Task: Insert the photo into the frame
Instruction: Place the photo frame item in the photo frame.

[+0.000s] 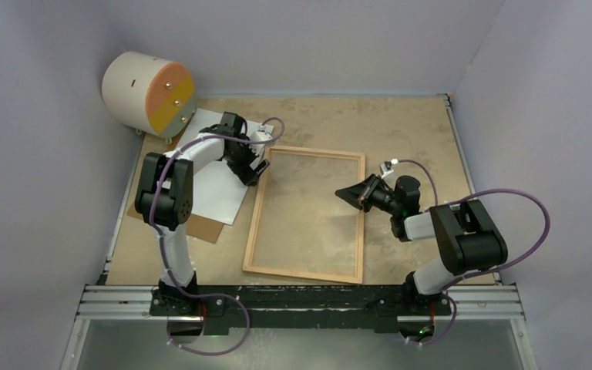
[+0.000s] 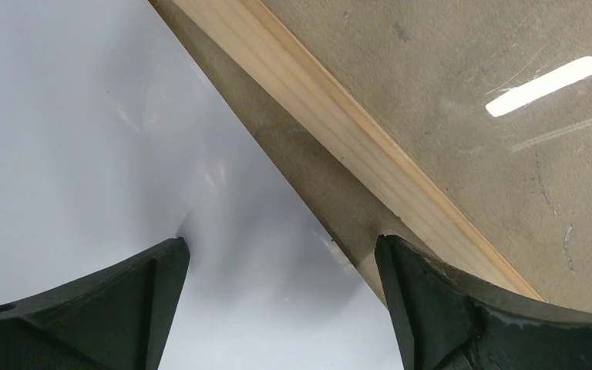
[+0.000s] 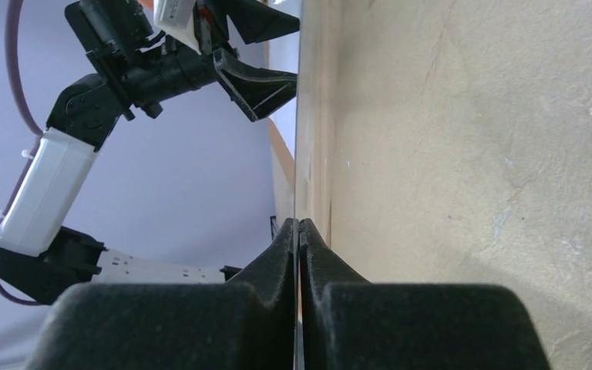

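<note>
Hovering left end effector (image 1: 253, 171): wide over the photo (image 1: 214, 193), white back up, far left.
Frame (image 1: 256, 223): centre counter (image 1: 401, 131), beside photo.
Right end effector (image 1: 347, 193): closed at Frame's right rail.
Advice: pinch photo edge only, not brown sheet (image 1: 200, 227).

The frame (image 1: 252, 231) is seen lying flat, the photo (image 1: 222, 196) laid white side up on a brown backing sheet (image 1: 200, 227) at its 10 o'clock beneath the left gripper (image 1: 253, 171), the right gripper (image 1: 348, 194) placed at its 3 o'clock rail.
</note>
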{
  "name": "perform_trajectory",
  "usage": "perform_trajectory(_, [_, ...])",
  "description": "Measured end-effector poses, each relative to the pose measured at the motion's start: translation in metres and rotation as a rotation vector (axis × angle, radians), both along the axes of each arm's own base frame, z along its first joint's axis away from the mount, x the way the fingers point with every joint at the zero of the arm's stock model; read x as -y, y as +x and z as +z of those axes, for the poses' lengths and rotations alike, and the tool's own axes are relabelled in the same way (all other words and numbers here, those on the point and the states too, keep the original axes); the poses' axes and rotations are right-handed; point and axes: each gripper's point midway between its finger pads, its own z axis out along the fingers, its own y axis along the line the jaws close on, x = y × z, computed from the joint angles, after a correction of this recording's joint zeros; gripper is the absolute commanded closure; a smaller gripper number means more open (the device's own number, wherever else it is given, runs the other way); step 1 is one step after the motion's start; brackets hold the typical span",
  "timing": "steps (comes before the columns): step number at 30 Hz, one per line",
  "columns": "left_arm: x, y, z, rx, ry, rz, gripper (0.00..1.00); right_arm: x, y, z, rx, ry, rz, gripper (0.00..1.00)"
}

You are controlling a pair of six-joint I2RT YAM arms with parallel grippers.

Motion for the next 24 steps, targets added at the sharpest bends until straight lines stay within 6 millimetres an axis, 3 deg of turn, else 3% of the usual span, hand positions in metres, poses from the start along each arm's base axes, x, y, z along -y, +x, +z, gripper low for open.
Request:
perform_trajectory(11, [0.0,0.0,0.0,0.001,0.002,0.0,0.02,-0.013,-0.003,0.026,0.1,0.085,0.023,1.0])
perform_trajectory(24, [0.0,0.0,0.0,0.004,0.004,-0.007,0.02,-0.029,-0.005,0.026,0.024,0.195,0.032,1.0])
